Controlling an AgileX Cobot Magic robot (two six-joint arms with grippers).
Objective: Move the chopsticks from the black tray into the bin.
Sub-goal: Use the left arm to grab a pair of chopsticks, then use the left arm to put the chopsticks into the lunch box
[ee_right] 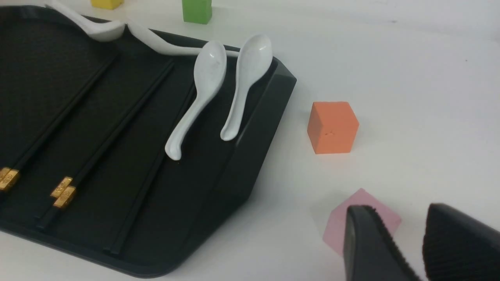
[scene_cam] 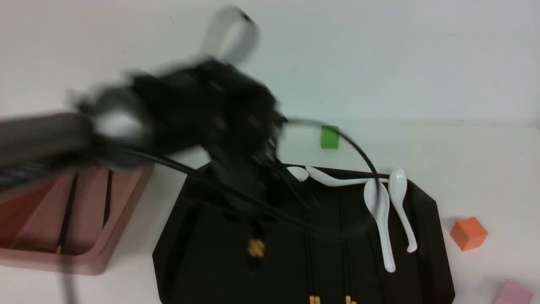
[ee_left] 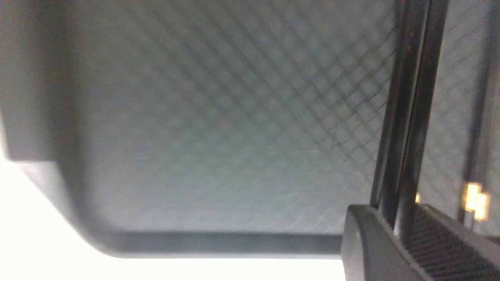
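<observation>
A: What does the left gripper (ee_left: 400,218) hold?

B: Its jaws are pressed narrow on one pair of the chopsticks (ee_left: 406,117). The sticks run straight out from between the ribbed pads (ee_left: 445,246). Below the gripper is the meshed floor of the black tray (ee_left: 215,242). The pair is lifted off this floor.

A: And the other things?

B: A second pair (ee_left: 477,117) lies just beside the held one. The bin (scene_cam: 105,257) stands well apart, to this gripper's left, with dark sticks (scene_cam: 67,211) inside. The white spoons (scene_cam: 382,211) lie to its right. The right gripper (ee_right: 406,218) has its jaws a little apart and holds nothing; a pink cube (ee_right: 340,230) is just before its fingers.
</observation>
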